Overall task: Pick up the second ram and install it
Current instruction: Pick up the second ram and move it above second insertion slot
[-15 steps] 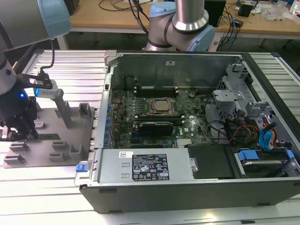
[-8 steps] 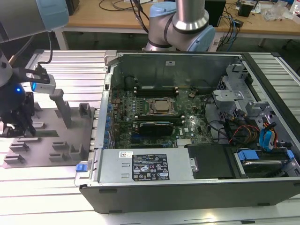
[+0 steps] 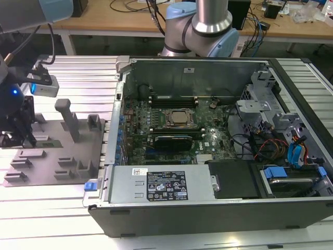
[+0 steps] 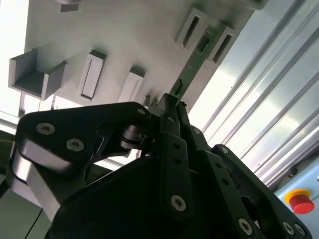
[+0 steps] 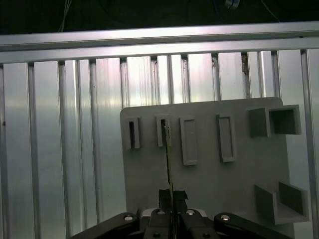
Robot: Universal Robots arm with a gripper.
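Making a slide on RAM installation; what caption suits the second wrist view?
Gripper shut on the second ram, its far end at the slotted gray holder.

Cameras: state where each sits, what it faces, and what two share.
Exterior view: apart from the robot, looking down on the open case, the tray at the exterior view's left, and the table; the arm and gripper show.
Second wrist view: on the wrist, behind the gripper, looking along it to the ram and tray.
First wrist view: on the wrist, facing the tray and table slats past the gripper.
Shared: both wrist views show the gripper shut on the ram at the tray.
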